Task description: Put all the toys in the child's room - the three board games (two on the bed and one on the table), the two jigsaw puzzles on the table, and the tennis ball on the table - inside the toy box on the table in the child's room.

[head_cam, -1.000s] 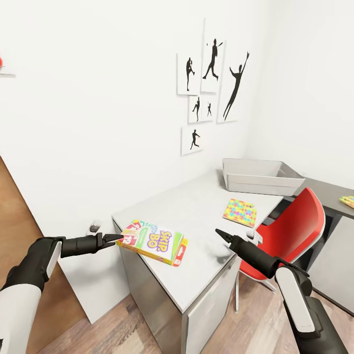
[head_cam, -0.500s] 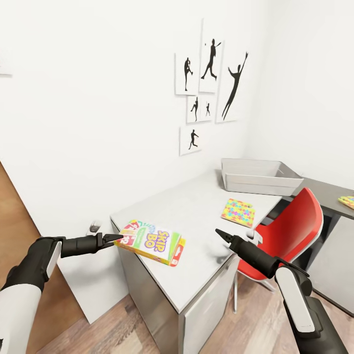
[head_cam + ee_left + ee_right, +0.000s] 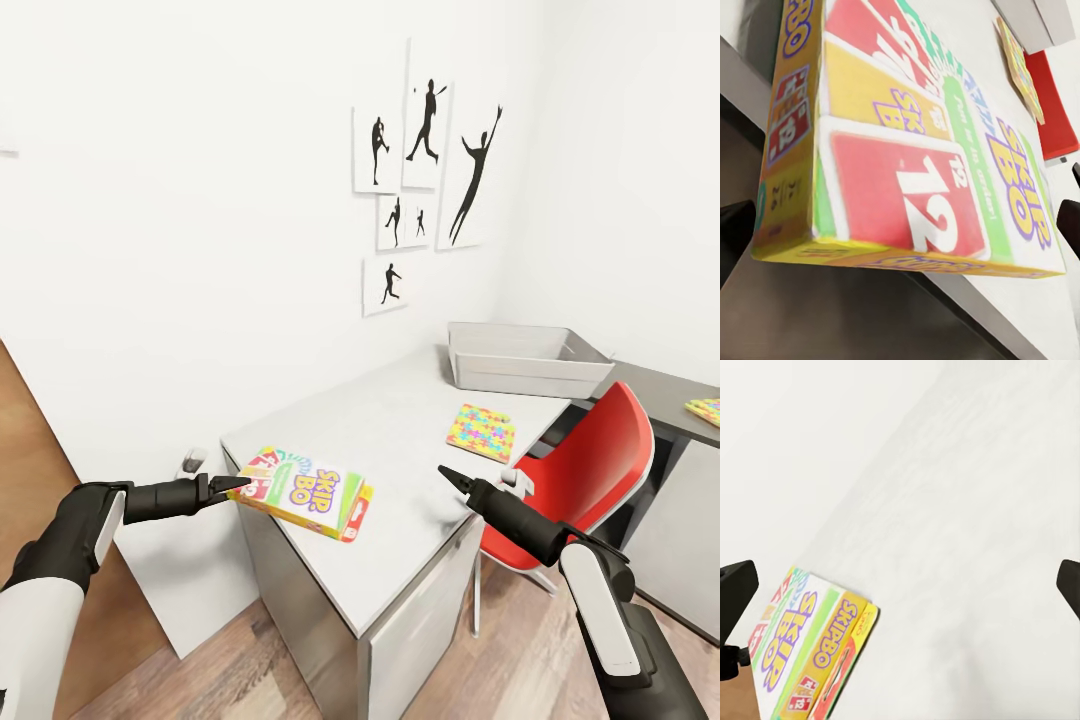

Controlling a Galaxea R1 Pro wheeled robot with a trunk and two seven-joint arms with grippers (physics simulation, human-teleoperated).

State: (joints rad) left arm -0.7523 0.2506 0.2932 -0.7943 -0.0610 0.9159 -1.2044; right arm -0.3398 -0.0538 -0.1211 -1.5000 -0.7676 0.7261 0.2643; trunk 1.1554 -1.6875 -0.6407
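My left gripper (image 3: 234, 486) is open around the left end of a yellow-red-green Skip-Bo board game (image 3: 305, 492), which lies on the left edge of the light grey table (image 3: 400, 425). The left wrist view shows the same board game (image 3: 907, 172) close up. My right gripper (image 3: 448, 474) hangs open over the table's front edge, with nothing between its fingers (image 3: 735, 592). The grey toy box (image 3: 525, 360) stands at the table's far end. One jigsaw puzzle (image 3: 482, 432) lies in front of it. Another jigsaw puzzle (image 3: 705, 408) lies on the dark wing.
A red chair (image 3: 590, 465) is tucked at the table's right side, close to my right arm. White walls with black sports pictures (image 3: 425, 180) close off the back and right. Wood-plank floor (image 3: 250, 670) runs below the table's near corner.
The whole view has shifted slightly, so the table and pictures sit a little further left. Both arms keep the same pose, and the board game stays on the table.
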